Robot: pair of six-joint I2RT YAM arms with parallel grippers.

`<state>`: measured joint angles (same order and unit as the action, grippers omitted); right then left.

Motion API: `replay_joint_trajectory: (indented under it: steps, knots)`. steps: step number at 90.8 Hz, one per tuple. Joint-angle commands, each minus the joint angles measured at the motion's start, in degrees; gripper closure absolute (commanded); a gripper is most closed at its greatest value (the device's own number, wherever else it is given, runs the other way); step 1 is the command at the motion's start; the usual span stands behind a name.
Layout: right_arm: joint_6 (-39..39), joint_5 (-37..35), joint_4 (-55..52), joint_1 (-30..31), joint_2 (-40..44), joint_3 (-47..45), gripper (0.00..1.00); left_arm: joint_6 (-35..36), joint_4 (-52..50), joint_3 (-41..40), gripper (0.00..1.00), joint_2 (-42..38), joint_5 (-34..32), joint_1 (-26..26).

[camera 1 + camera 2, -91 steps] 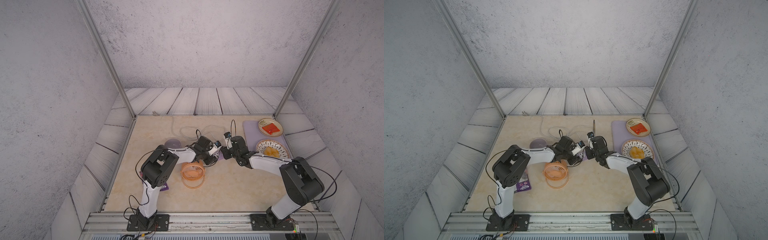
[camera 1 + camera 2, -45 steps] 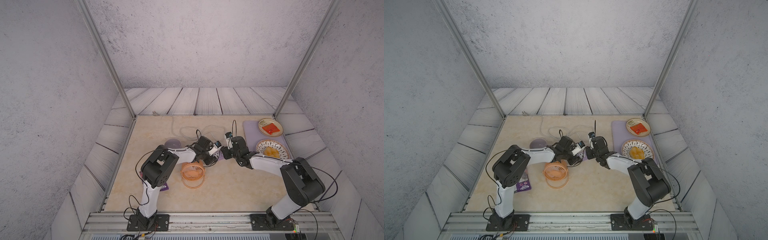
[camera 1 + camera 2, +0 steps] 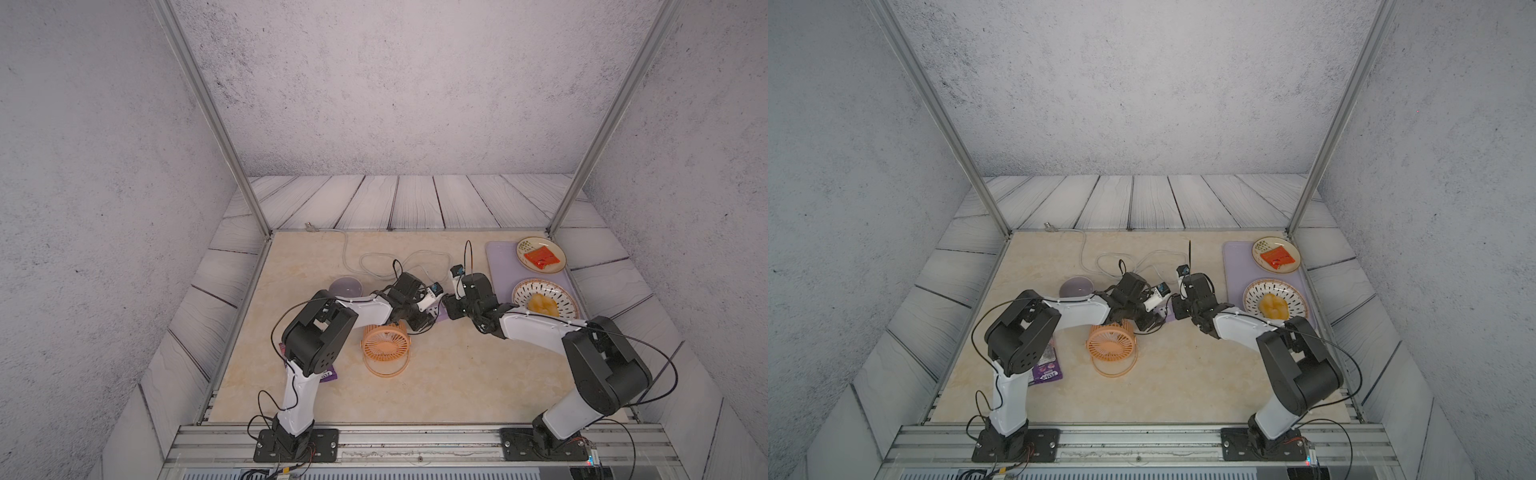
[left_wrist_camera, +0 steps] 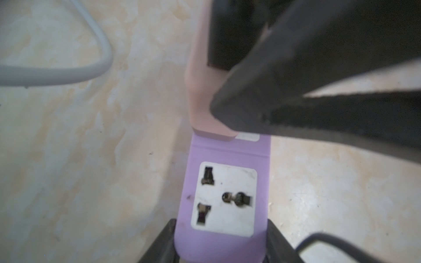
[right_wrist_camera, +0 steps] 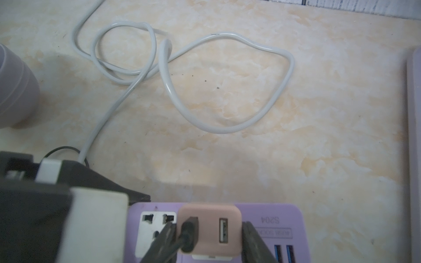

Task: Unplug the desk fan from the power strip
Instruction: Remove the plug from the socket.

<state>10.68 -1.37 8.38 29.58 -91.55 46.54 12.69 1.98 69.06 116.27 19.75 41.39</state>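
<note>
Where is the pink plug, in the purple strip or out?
In: the pink plug sits flush on the power strip, covering one socket.

Lilac bowl (image 3: 345,286), lilac tray (image 3: 500,259) carrying two plates (image 3: 524,246), purple packet (image 3: 1047,365), perhaps sweets.

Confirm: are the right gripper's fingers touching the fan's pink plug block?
Touching. The right wrist view shows the fingers of the right gripper pressed against both sides of the pink plug block, no gap.

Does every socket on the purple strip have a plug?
No, on the power strip the white socket beside the pink plug is empty.
</note>
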Motion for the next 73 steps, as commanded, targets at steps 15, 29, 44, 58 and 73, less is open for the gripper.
replay_joint_trajectory:
  steps: [15, 29, 44, 58, 73]
  knots:
    - [-1.19, -0.29, -3.33, 1.65, 1.24, 2.14, 0.61, -0.47, -2.12, 0.91, 1.00, -0.65, -0.20, 0.22]
    - [0.25, -2.40, -3.28, 1.62, 2.23, 1.88, 0.61, -0.38, -2.18, 0.75, 1.00, -0.78, -0.41, 0.23]
    - [0.98, -3.09, -3.88, 1.03, 2.88, 1.98, 0.61, -0.32, -2.15, 0.48, 1.00, -0.95, -0.61, 0.19]
    - [2.64, -3.04, -3.82, 0.39, 2.99, 1.70, 0.61, -0.17, -2.09, 0.06, 1.00, -1.18, -0.98, 0.19]
    - [3.58, -2.67, -3.55, 0.29, 2.80, 1.78, 0.61, -0.16, -1.74, -0.22, 1.00, -1.40, -1.08, 0.19]
